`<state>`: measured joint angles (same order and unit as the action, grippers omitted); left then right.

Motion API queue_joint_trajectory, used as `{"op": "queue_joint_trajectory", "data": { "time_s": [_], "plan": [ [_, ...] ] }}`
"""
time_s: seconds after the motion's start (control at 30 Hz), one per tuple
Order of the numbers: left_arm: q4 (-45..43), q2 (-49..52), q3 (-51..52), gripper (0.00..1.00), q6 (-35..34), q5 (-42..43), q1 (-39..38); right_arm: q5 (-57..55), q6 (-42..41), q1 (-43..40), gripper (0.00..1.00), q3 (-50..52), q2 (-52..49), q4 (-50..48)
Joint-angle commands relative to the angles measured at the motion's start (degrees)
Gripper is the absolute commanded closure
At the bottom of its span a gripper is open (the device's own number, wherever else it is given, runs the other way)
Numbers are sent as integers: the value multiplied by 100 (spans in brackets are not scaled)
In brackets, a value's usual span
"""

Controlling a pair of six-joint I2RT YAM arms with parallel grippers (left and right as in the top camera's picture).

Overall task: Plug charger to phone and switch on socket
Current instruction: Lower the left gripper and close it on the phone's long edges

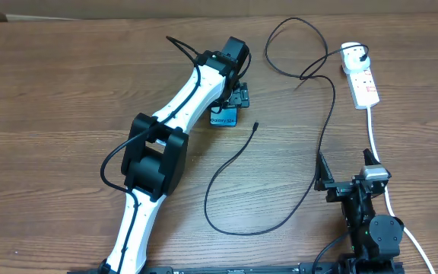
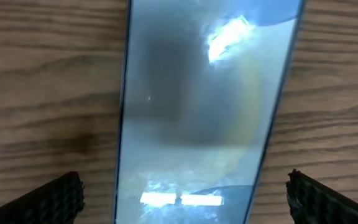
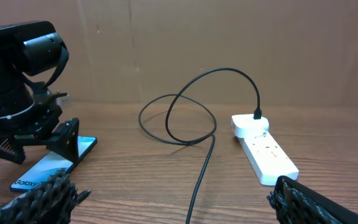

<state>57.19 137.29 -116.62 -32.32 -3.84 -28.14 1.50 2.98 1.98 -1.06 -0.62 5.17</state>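
Black-edged phone point(image 2: 197, 112) is lying between the wide-spread jaws of the left gripper point(image 2: 185, 196), so I'm thinking squeeze both long edges squarely; right gripper point(image 3: 179, 202) is idling, spread too.

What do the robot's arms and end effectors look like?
The left arm has white links, black joint housings and a black cable alongside. The right arm looks mostly black. The left end effector and right end effector have black, ribbed fingers.
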Motion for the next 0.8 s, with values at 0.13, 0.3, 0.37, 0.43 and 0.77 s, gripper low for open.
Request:
{"op": "queue_joint_trajectory", "data": {
  "time_s": [0.13, 0.3, 0.37, 0.43, 0.77],
  "plan": [
    [-57, 116, -74, 0, 402, 22, -31, 4, -11, 22, 0, 59, 46, -33],
    [-160, 229, -72, 0, 400, -179, -50, 7, -11, 22, 0, 59, 46, -33],
    [-199, 289, -72, 0, 400, -234, -55, 7, -11, 22, 0, 59, 46, -33],
    [-201, 317, -72, 0, 400, -238, -61, 4, -13, 22, 0, 59, 46, -33],
    [-286, 343, -72, 0, 404, -271, -83, 7, -11, 22, 0, 59, 46, -33]
  ]
}}
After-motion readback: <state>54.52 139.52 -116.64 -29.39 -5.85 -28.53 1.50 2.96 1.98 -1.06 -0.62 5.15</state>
